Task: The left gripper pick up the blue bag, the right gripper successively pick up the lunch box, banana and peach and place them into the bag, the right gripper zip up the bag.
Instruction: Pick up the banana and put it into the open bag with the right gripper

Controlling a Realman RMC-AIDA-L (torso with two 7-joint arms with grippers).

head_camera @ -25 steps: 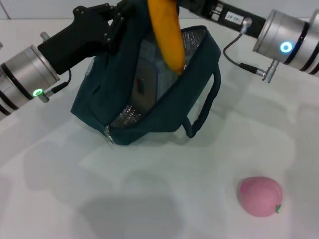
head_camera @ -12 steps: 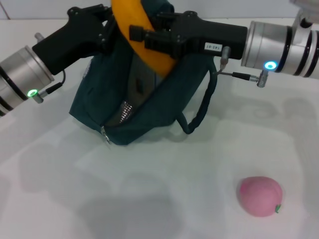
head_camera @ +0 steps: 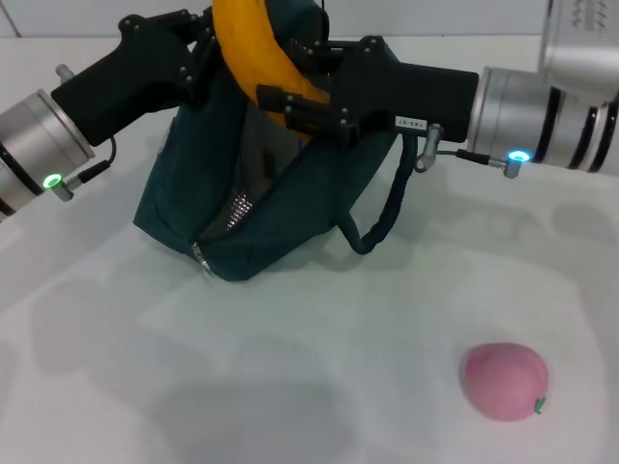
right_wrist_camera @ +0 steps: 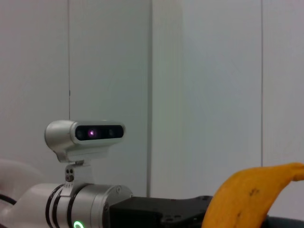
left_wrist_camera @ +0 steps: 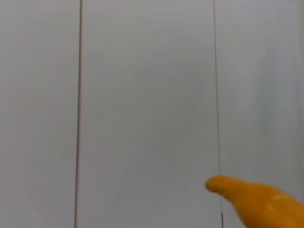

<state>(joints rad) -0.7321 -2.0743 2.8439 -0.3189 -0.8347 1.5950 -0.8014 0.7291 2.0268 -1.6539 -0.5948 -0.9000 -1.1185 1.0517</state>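
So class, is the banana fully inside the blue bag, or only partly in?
Partly in. The banana stands upright, its upper part above the blue bag, the right gripper closed around it.

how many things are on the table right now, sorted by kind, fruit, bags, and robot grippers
Fruit: 2, the banana and the peach
Bags: 1, the blue bag
Grippers: 2, the left gripper and the right gripper
Total: 5

The blue bag (head_camera: 280, 208) stands open, left of centre; the banana (head_camera: 250, 53) rises steeply from its mouth, lunch box apparently hidden inside. The pink peach (head_camera: 505, 381) lies near right.
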